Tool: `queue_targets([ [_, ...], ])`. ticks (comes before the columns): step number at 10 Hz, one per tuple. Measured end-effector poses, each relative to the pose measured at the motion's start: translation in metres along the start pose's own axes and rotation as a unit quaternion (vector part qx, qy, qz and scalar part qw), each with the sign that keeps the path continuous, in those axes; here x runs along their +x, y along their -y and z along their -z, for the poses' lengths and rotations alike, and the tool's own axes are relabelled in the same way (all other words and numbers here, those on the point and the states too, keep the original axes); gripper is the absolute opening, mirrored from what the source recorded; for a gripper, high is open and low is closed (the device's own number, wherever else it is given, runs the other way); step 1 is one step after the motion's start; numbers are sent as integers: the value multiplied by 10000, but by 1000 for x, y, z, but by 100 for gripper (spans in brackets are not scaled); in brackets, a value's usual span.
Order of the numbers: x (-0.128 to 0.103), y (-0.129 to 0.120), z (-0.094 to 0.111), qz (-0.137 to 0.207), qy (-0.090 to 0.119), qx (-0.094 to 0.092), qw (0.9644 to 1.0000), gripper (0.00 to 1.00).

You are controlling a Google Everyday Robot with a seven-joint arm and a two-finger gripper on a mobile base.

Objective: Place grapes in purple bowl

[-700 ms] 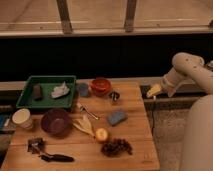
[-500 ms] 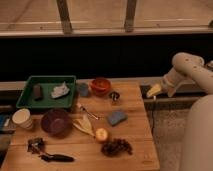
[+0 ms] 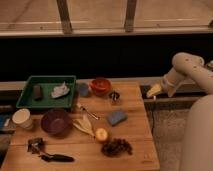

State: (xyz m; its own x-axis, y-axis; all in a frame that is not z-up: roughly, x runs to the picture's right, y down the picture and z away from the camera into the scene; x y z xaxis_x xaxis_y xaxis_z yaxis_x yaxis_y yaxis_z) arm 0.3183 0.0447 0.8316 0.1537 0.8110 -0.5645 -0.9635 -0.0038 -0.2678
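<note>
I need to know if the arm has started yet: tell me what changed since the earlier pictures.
Nothing visibly changed. The hand is off the right edge of the table; the grapes lie near its front edge, with the purple bowl apart to their left.

Smooth white rounded arm (image 3: pixel 189 67) — pale yellowish gripper (image 3: pixel 154 91) at its tip, just off the table (image 3: pixel 136 134)

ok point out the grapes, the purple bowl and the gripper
grapes (image 3: pixel 116 147): camera view, middle of the bunch
purple bowl (image 3: pixel 55 123): camera view, its bare inside
gripper (image 3: pixel 154 92): camera view, its tip, just past the right edge of the table (image 3: pixel 135 131)
</note>
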Motion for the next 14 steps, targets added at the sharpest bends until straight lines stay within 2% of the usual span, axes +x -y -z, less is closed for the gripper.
queue_targets([
  [12,0,0,0,8,3,19,10000,80],
  [14,8,-5,6,129,144,57,9998,80],
])
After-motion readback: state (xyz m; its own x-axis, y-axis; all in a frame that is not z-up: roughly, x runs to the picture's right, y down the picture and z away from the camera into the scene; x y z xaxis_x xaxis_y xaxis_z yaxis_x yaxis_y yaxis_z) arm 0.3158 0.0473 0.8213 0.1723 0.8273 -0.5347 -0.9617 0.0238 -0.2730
